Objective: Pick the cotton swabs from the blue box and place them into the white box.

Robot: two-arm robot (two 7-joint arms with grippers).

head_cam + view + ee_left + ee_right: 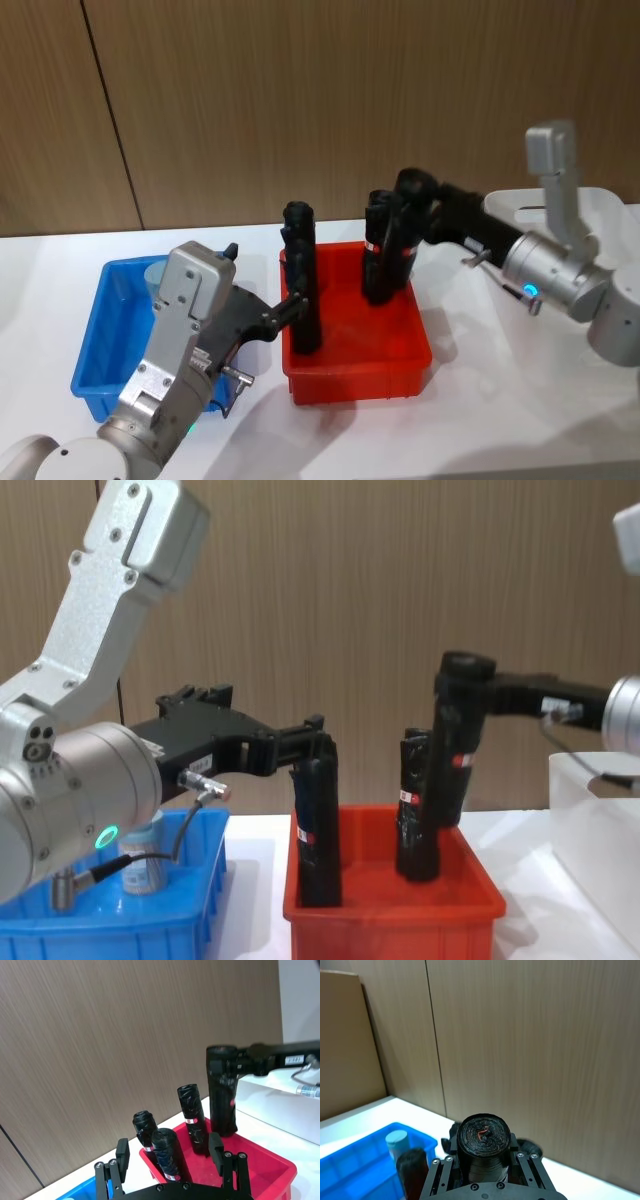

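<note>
1. Right tool (458,695) clamped on a tall black roll (455,770), held w/ its base just above the red bin (355,372).
2. Left tool (315,742) open, fingers either side of another roll (318,830) standing at the bin's near-left wall.
3. Cotton swabs (158,275): one jar behind left tool in blue box (95,330), partly hidden by arm; probably more.
4. White box (600,830) under right arm, cut off at edge.

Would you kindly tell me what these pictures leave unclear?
Blue box: head view, the left arm covers its floor, so swab jars cannot be counted.
White box: chest view, cut off by the right edge; contents unseen.
Right gripper: right wrist view, its gripped black roll hides whatever lies beneath.
</note>
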